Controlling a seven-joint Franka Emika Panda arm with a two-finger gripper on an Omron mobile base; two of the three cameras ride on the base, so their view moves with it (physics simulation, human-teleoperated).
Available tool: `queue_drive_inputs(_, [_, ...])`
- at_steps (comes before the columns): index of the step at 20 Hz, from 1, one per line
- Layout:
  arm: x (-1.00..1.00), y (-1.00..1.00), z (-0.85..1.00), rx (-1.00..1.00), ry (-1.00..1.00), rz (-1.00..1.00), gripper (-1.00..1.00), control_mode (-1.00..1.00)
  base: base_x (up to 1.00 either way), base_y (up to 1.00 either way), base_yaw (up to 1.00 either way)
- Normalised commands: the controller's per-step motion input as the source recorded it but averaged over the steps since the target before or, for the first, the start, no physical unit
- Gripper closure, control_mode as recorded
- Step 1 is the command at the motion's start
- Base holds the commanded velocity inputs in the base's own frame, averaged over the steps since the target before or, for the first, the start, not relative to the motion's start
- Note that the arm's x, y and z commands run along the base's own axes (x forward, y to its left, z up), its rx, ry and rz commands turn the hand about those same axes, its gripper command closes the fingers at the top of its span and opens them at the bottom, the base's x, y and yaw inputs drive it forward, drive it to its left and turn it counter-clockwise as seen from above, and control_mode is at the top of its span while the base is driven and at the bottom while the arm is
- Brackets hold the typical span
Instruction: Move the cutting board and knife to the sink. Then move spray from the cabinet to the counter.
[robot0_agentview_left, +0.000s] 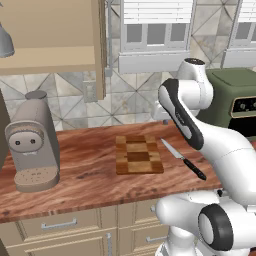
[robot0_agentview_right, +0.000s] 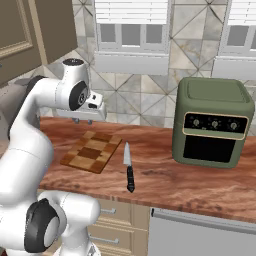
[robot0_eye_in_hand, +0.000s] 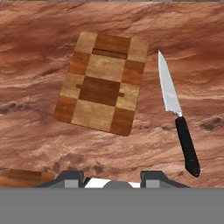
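- The board (robot0_agentview_left: 139, 154) lies flat on the reddish wood surface (robot0_agentview_left: 85, 182), near its middle, and nothing rests on it.
- The knife (robot0_agentview_left: 183, 159) lies flat on the surface just to the right of the board, not touching it. In the right base view its black handle points toward the front edge and its blade tip toward the wall.
- The hand view looks down on both: the board (robot0_eye_in_hand: 101, 82) to the left, the knife (robot0_eye_in_hand: 177, 113) to the right, with bare wood between them.
- The fingers (robot0_eye_in_hand: 112, 178) hang above the surface, well clear of board and knife. They stand partly apart and hold nothing.
- In the right base view the hand (robot0_agentview_right: 90, 114) is above the board's back end (robot0_agentview_right: 92, 151).
- The spray (robot0_agentview_left: 4, 42) stands in the open cabinet (robot0_agentview_left: 55, 37) at upper left, cut off by the picture's edge.
- A coffee machine (robot0_agentview_left: 32, 143) stands at the left of the surface, and a green oven (robot0_agentview_right: 213, 121) at the right.
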Motion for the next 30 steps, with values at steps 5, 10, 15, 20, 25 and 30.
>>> queue_drive_inputs(5, [-0.45, 0.00, 0.00, 0.00, -0.06, 0.00, -1.00, -1.00, 0.00, 0.00, 0.00])
queue_drive_inputs(10, [-0.52, 0.15, 0.00, 0.00, -0.08, 0.01, -1.00, -1.00, 0.00, 0.00, 0.00])
queue_drive_inputs(15, [-0.18, 0.24, -0.12, 0.00, 0.00, 0.00, -1.00, -1.00, 0.00, 0.00, 0.00])
queue_drive_inputs(20, [-0.04, 0.10, -0.22, 0.00, 0.00, 0.00, -1.00, -1.00, 0.00, 0.00, 0.00])
queue_drive_inputs(25, [0.00, 0.00, -0.12, 0.00, 0.06, 0.00, -1.00, -1.00, 0.00, 0.00, 0.00])
queue_drive_inputs(30, [0.20, 0.00, -0.04, 0.00, 0.05, 0.00, -1.00, -1.00, 0.00, 0.00, 0.00])
